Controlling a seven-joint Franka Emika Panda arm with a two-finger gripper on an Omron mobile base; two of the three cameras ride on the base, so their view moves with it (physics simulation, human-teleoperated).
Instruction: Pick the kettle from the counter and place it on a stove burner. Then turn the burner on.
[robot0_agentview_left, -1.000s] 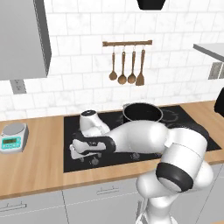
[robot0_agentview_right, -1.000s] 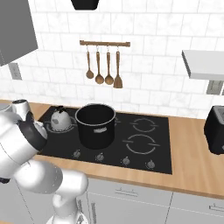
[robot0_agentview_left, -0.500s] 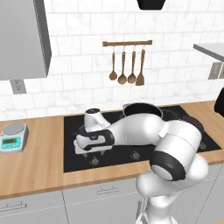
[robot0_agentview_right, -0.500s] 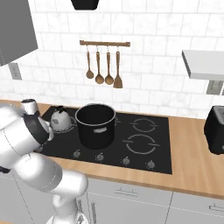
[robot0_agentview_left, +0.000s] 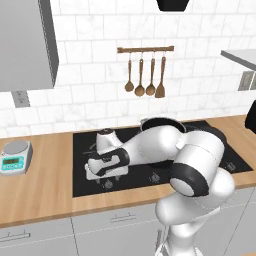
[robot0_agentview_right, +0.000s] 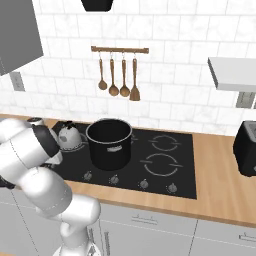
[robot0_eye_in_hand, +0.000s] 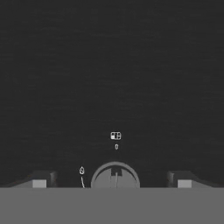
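1. The kettle (robot0_agentview_right: 69, 136) sits on the cooktop's (robot0_agentview_right: 170, 170) back-left burner, beside the pot (robot0_agentview_right: 109, 142)
2. The gripper (robot0_eye_in_hand: 112, 186), fingers spread, straddles a knob (robot0_eye_in_hand: 115, 176) at the front edge
3. It should centre, close, then twist

Kettle (robot0_agentview_right: 70, 136): small silver-grey dome with a black arched handle, upright on the black glass cooktop, left rear area, just beside the big black pot.
Burner: its ring under the kettle is partly hidden.
Table (robot0_agentview_left: 42, 187): light brown wood, grey cabinet fronts below, surrounding the cooktop.
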